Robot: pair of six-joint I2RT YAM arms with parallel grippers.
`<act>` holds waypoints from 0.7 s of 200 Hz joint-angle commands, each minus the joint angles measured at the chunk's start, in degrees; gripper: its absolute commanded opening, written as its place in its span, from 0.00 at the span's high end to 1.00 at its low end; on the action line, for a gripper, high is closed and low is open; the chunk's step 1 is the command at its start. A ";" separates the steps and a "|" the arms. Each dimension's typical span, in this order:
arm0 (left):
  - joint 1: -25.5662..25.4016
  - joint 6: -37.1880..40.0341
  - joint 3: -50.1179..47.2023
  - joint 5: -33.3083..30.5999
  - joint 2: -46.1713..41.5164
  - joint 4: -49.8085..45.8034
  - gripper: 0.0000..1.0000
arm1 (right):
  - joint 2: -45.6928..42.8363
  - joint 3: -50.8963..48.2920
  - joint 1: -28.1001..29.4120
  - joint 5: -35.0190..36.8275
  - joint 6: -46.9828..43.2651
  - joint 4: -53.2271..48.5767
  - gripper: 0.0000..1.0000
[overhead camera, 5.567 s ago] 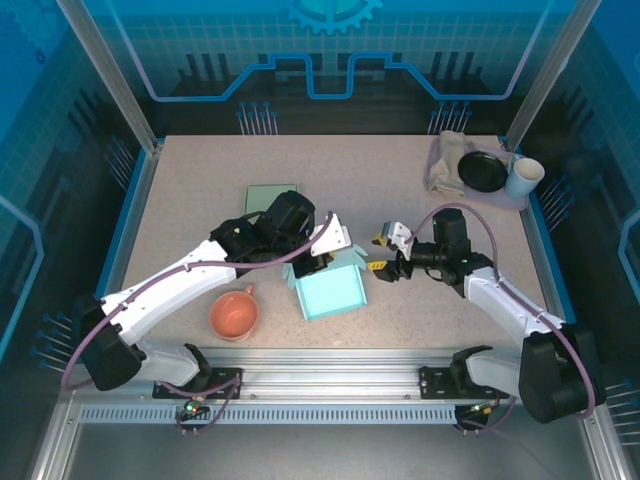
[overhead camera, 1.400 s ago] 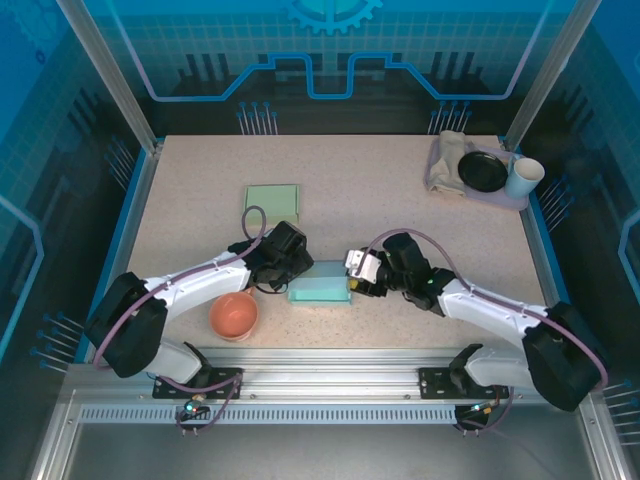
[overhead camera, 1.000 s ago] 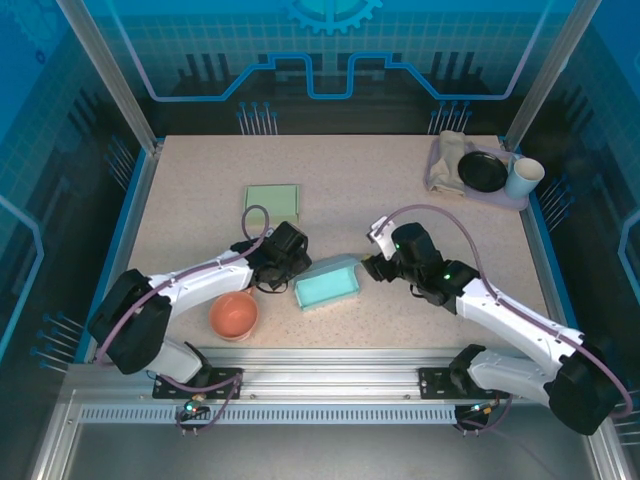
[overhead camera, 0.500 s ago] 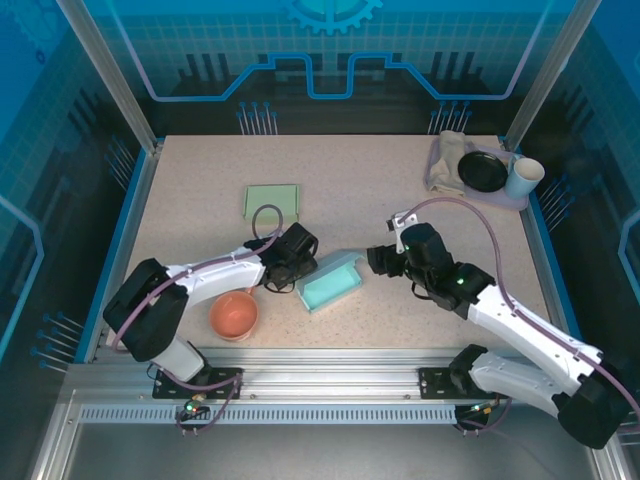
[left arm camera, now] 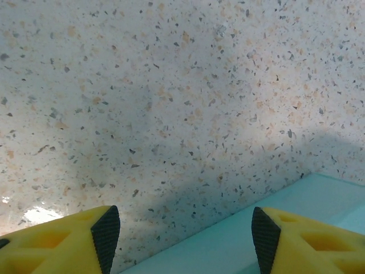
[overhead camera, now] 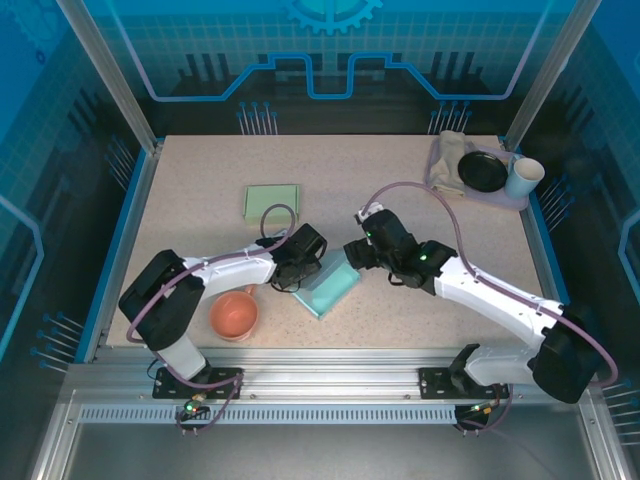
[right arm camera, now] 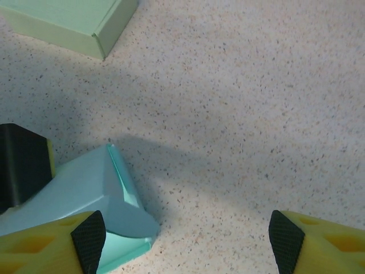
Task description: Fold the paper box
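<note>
**Bench layout around the paper box**

The paper box [overhead camera: 328,287] lies askew on the bench [overhead camera: 400,180], forward of the middle, with one corner toward the front edge. The left fingers [left arm camera: 63,242] sit at its left side, and the box's edge runs between them. The right fingers [right arm camera: 45,245] sit at its far right corner, one of them just beside the box. A bowl [overhead camera: 234,315] stands left of the box and nearer the front. A second box [overhead camera: 272,200] lies behind it and to the left. Well apart, behind and far right, a tray [overhead camera: 497,201] carries a cloth [overhead camera: 447,160], a dish [overhead camera: 484,172] and a cup [overhead camera: 523,178], left to right.
</note>
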 commanded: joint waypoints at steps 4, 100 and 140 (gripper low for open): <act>-0.37 0.33 1.19 -1.85 0.96 -1.63 0.34 | -1.74 1.88 2.27 4.52 -1.72 -2.53 0.21; -0.46 0.35 1.65 -2.94 1.24 -2.39 0.35 | 7.12 0.13 4.75 4.79 -1.42 -1.81 0.21; -0.45 0.58 2.36 -4.12 0.07 -4.45 0.34 | 10.43 -1.24 7.58 8.53 0.28 -2.06 0.20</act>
